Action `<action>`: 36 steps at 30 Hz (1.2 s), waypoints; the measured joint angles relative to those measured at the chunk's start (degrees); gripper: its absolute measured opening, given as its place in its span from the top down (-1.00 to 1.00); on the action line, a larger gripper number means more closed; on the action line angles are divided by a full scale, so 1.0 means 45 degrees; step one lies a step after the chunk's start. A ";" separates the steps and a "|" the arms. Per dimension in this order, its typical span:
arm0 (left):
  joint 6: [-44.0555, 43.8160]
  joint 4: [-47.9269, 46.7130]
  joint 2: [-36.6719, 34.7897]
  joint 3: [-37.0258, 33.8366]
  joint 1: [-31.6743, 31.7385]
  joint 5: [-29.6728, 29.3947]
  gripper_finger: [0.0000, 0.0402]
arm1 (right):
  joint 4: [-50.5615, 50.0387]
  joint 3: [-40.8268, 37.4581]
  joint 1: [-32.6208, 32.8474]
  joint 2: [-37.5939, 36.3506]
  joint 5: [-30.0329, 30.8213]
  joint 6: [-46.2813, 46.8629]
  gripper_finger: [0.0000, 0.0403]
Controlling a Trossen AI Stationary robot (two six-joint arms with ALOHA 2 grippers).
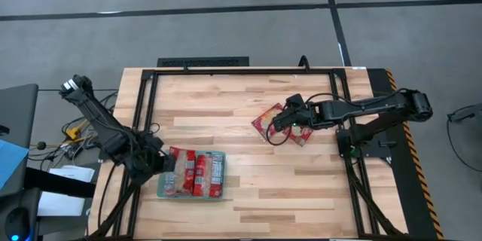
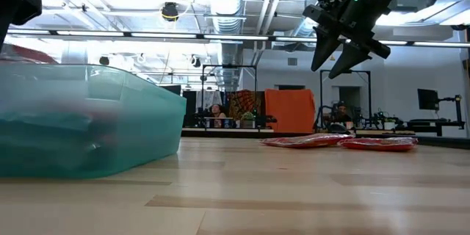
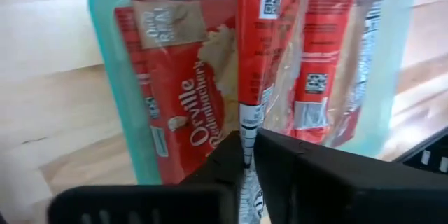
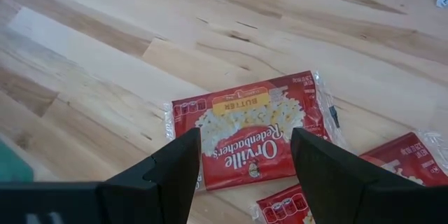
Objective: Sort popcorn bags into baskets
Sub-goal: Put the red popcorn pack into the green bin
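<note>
Bright overhead lighting; near teal basket (image 2: pixel 81 121) blurred.

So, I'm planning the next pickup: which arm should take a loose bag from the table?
Right. The right gripper hangs open above a loose bag; the left gripper is shut on a bag over the tray.

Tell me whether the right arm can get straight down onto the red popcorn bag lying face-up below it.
Probably yes. The right tool hangs open above the flat red popcorn bag, fingers either side, nothing over it. Another red bag lies close beside.
</note>
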 joint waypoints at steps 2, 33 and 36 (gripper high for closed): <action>-0.0165 -0.0041 0.0083 0.0000 0.0005 0.0204 0.78 | -0.0001 0.0000 0.0024 0.0000 -0.0044 0.0000 -0.24; 0.8547 0.3262 -0.1964 0.0010 0.8539 -0.1678 -0.20 | 0.0184 -0.0005 -0.2916 0.4117 -0.2311 -0.1700 -0.24; 1.0924 0.5422 -0.0922 0.0015 1.0956 0.0464 -0.23 | 0.0242 -0.0005 -0.2898 0.3623 -0.2219 -0.1723 -0.24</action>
